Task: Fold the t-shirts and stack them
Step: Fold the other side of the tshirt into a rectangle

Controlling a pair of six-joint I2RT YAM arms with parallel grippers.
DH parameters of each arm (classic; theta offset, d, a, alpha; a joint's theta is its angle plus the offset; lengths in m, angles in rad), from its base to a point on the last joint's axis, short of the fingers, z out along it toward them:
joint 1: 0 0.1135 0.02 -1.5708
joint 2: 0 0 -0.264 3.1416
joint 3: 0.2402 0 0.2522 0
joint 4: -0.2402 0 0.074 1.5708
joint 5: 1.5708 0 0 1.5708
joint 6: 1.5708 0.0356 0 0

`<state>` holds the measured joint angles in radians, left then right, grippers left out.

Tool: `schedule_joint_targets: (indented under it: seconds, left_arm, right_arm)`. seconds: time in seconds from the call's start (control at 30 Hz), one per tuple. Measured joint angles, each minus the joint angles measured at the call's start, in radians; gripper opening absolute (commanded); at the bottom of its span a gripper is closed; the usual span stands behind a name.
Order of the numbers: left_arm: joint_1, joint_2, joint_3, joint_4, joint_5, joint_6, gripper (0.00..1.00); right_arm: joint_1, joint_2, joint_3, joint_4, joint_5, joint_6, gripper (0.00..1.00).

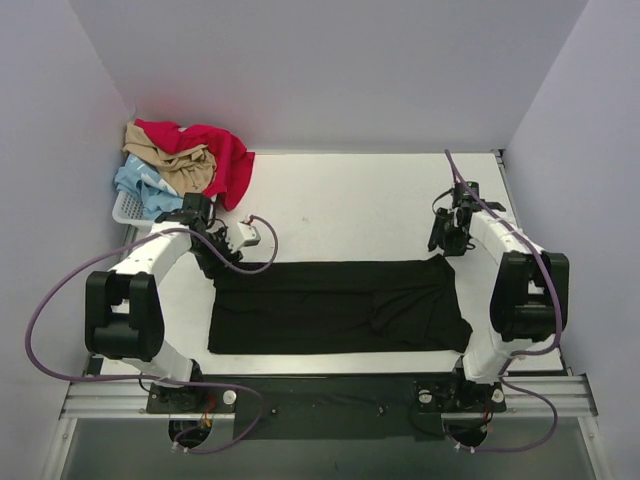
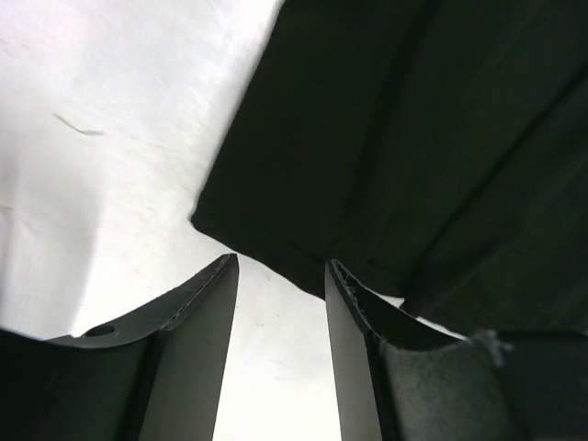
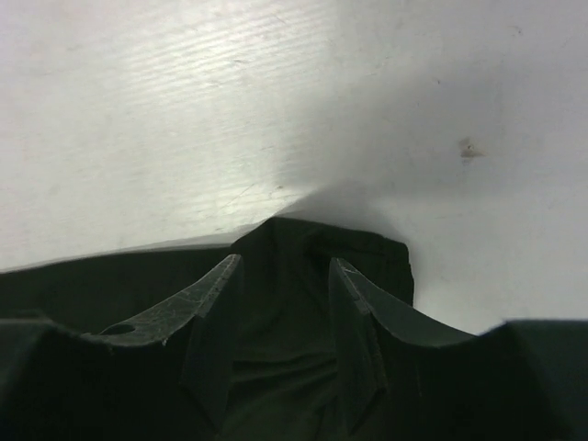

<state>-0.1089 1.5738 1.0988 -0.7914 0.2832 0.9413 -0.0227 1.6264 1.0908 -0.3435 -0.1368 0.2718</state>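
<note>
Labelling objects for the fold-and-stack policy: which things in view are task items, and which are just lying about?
Job:
black t-shirt
red t-shirt
tan t-shirt
pale blue t-shirt

Lying about:
white lattice basket
purple cables

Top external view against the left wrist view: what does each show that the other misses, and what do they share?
Only top external: the whole black t-shirt spread as a wide band, the right gripper at its far right corner, and a red t-shirt, tan t-shirt and pale blue t-shirt heaped over the white basket. Only left wrist: the left gripper open, the shirt's edge reaching just into the gap between its tips, not pinched. Both: black cloth on the white table.
</note>
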Motion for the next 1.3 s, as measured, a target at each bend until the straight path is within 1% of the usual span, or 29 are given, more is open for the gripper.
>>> schedule_joint_targets:
  seconds: [0.1, 0.17, 0.3, 0.33, 0.37, 0.4, 0.43, 0.67, 0.9, 0.93, 0.97, 1.0, 1.03, 1.1, 1.13, 1.17, 1.23, 1.3]
  left_arm:
    - [0.020, 0.000, -0.055, -0.013, -0.017, 0.068, 0.52]
    - [0.019, 0.000, -0.091, -0.005, -0.016, 0.095, 0.44]
    - [0.019, 0.000, -0.148, 0.050, -0.014, 0.111, 0.28]
    - [0.019, 0.000, -0.159, 0.067, -0.013, 0.114, 0.23]
    - [0.019, 0.000, -0.165, 0.075, -0.011, 0.112, 0.14]
    - [0.019, 0.000, -0.172, 0.087, -0.007, 0.114, 0.10]
    - [0.019, 0.000, -0.177, 0.096, -0.002, 0.115, 0.00]
    - [0.019, -0.022, -0.235, 0.111, 0.023, 0.137, 0.00]
    - [0.019, -0.042, -0.259, 0.100, 0.032, 0.145, 0.00]
    - [0.019, -0.043, -0.259, 0.092, 0.037, 0.145, 0.04]
    - [0.019, -0.043, -0.259, 0.084, 0.043, 0.145, 0.16]
    - [0.019, -0.046, -0.259, 0.067, 0.049, 0.144, 0.23]
    - [0.019, -0.049, -0.259, 0.048, 0.056, 0.146, 0.30]
    - [0.019, -0.061, -0.259, 0.002, 0.067, 0.144, 0.35]
    - [0.019, -0.067, -0.254, -0.025, 0.070, 0.143, 0.40]
    - [0.019, -0.069, -0.239, -0.064, 0.071, 0.142, 0.43]
    - [0.019, -0.069, -0.187, -0.133, 0.071, 0.137, 0.45]
    - [0.019, -0.068, -0.102, -0.196, 0.069, 0.130, 0.45]
  right_arm:
    - [0.002, 0.098, 0.025, -0.018, 0.028, -0.028, 0.35]
    - [0.002, 0.141, 0.032, -0.027, 0.036, -0.042, 0.27]
    - [0.002, 0.167, 0.036, -0.041, 0.043, -0.061, 0.00]
    - [0.002, 0.169, 0.042, -0.043, 0.045, -0.064, 0.00]
    - [0.002, 0.172, 0.047, -0.043, 0.050, -0.066, 0.00]
    - [0.001, 0.178, 0.056, -0.045, 0.055, -0.066, 0.00]
    - [-0.004, 0.186, 0.066, -0.046, 0.058, -0.065, 0.00]
    - [-0.049, 0.262, 0.134, -0.037, 0.055, -0.053, 0.00]
    - [-0.069, 0.362, 0.290, -0.027, -0.003, -0.041, 0.00]
    - [-0.069, 0.378, 0.312, -0.027, -0.013, -0.041, 0.00]
    - [-0.067, 0.394, 0.330, -0.027, -0.021, -0.041, 0.11]
    - [-0.066, 0.408, 0.346, -0.027, -0.028, -0.041, 0.16]
    - [-0.066, 0.419, 0.358, -0.029, -0.032, -0.040, 0.24]
    - [-0.066, 0.431, 0.374, -0.034, -0.027, -0.038, 0.33]
    - [-0.067, 0.432, 0.381, -0.044, -0.019, -0.037, 0.36]
    - [-0.068, 0.432, 0.389, -0.056, -0.010, -0.037, 0.39]
    - [-0.069, 0.425, 0.410, -0.077, 0.021, -0.034, 0.42]
    - [-0.069, 0.389, 0.410, -0.095, 0.061, -0.024, 0.43]
